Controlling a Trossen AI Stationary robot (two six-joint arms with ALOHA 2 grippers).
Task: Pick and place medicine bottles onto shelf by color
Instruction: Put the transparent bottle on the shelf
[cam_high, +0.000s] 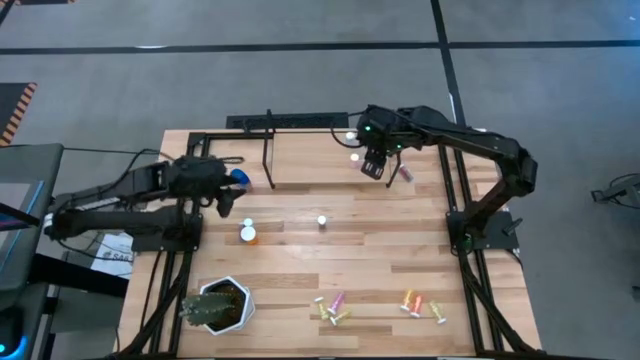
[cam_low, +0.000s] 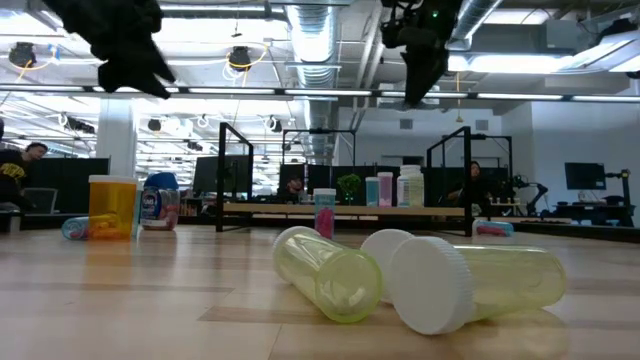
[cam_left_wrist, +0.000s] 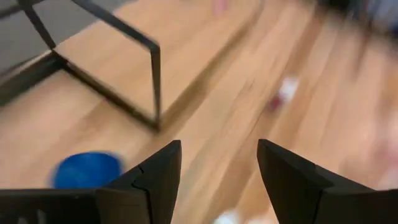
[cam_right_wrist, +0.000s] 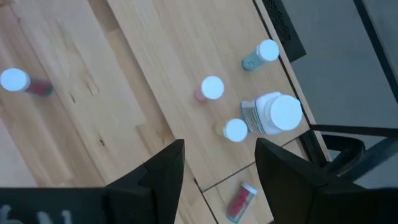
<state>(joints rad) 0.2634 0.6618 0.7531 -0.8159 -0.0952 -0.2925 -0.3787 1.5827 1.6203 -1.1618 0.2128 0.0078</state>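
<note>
Four bottles (cam_right_wrist: 272, 114) upright on shelf (cam_right_wrist: 155, 59), right end: one wide white, three small, caps up. Right wrist view shows pink vial (cam_right_wrist: 239, 202) lying flat just off shelf. Six small bottles (cam_high: 335, 308) lie flat at tabletop (cam_high: 300, 262) near edge. Right tool (cam_high: 373, 166) above shelf, fingers apart, empty. Left tool (cam_high: 226, 199) near blue-lid bottle (cam_high: 240, 178), fingers apart, empty.

Under my right claw (cam_right_wrist: 214, 163) I see a pale wood shelf (cam_right_wrist: 155, 56), matt and grained, with glossy white plastic caps on the bottles (cam_right_wrist: 272, 113). Beyond my left claw (cam_left_wrist: 217, 165), the shelf's upright (cam_left_wrist: 124, 37) is thin matt black metal.
</note>
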